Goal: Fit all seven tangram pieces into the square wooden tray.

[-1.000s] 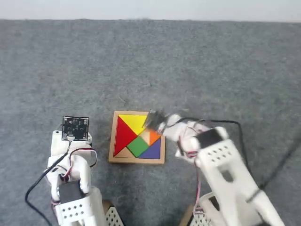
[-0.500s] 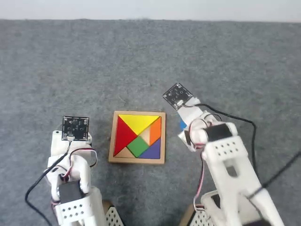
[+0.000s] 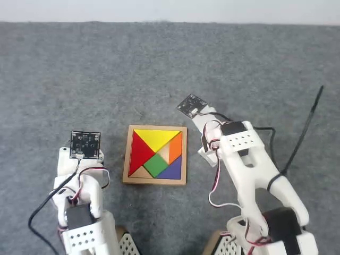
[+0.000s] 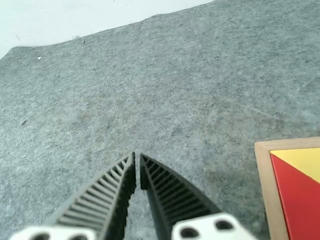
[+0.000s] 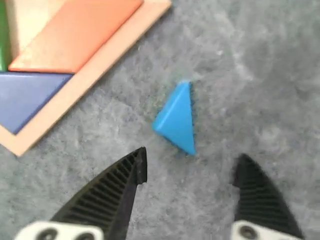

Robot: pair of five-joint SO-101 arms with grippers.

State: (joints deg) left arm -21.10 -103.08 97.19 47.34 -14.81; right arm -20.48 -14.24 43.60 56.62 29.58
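So the small light-blue triangle piece (image 5: 176,119) is lying flat on the grey felt counter (image 3: 239,64), just outside the right side of the square wooden tray (image 3: 154,181), close to it but not touching. The right hand (image 5: 192,162) hangs over it, spread wide and holding nothing, with the triangle a bit ahead of the two fingertips rather than between them.

The tray already has the big red triangle (image 3: 139,151), the big yellow triangle (image 3: 154,138), the green square (image 3: 155,164), the orange parallelogram (image 5: 75,30) and the dark blue triangle (image 5: 27,95). Two bare wood gaps are left, one near the middle (image 3: 168,154) and one at the near corner (image 3: 138,172).

The left hand (image 4: 136,159) sits off to the tray's other side, clenched shut on nothing.

Here's where I think it can go sideways:

- The piece is thin and flat on felt, so the fingers might close over the top of it and just skate it along.
- It's a triangle. If the fingers land on two slanted edges instead of something closer to parallel, it'll probably squirt out or spin.
- It's close to the tray rim, so a finger coming down on that side could hit the rim and shove the whole tray, jostling the seated pieces.
- Even with a good grab, the gaps look tight. If the rotation is off, it'll likely end up propped on its neighbours instead of dropping in.
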